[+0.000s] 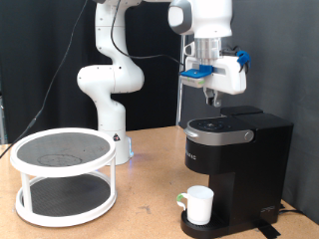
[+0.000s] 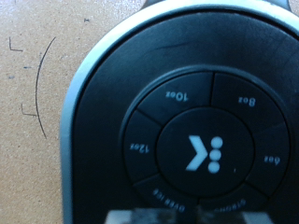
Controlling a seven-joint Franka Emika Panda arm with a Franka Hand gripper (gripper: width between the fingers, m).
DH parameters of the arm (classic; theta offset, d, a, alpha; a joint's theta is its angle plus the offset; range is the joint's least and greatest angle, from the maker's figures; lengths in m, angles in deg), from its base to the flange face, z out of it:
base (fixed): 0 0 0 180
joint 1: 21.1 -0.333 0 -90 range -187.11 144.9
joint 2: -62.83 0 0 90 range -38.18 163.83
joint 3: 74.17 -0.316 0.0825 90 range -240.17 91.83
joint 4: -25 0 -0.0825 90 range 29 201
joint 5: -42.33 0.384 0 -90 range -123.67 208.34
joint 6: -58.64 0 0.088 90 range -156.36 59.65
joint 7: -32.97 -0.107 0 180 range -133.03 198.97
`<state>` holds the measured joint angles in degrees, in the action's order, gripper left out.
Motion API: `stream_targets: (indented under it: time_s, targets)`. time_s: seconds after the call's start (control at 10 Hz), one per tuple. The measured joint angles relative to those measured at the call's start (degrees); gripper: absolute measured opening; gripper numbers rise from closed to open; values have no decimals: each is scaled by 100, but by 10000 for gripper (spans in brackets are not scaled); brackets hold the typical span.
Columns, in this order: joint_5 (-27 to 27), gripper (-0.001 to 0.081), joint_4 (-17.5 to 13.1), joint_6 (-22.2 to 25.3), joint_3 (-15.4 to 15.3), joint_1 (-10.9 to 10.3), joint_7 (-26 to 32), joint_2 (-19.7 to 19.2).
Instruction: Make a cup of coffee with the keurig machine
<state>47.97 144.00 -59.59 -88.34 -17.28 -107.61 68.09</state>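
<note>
Hovering directly above the keurig machine (image 1: pixel 234 159), just over its closed rounded lid: gripper (image 1: pixel 211 100), pointing straight down, holding nothing. Fingers (image 1: pixel 211 96) drawn narrow, tips close together, near the lid but not visibly touching it. Only blurred fingertip edges at the rim of the wrist view, too cropped to judge there.

Standing at the exterior view's right on a brown wooden surface (image 1: pixel 140 214): boxy matte-black machine with a silver rim around the top. Seated on the low drip base under the spout, at the front of the machine: the cup (image 1: pixel 198 204), white, upright, handle turned toward the exterior view's left.

Filling the wrist view: round control panel (image 2: pixel 201 140) of the machine, silver-edged, with a central brew button (image 2: pixel 204 152) bearing a white K mark. Ringed by size segments reading 12oz, 10oz, 8oz and 6oz.

Resting on the surface at the exterior view's left, well apart from the machine: white two-tier round rack (image 1: pixel 65 174) with dark shelves. Behind it, the white arm base (image 1: pixel 108 100) against a black backdrop.
</note>
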Motion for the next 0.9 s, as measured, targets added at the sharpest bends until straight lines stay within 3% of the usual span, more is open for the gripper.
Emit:
stream_targets:
  time_s: [0.3,0.9]
  targets:
    - [-98,5,199,-210,0,0,0,-53]
    - [-174,5,494,-502,-13,-3,20,-99]
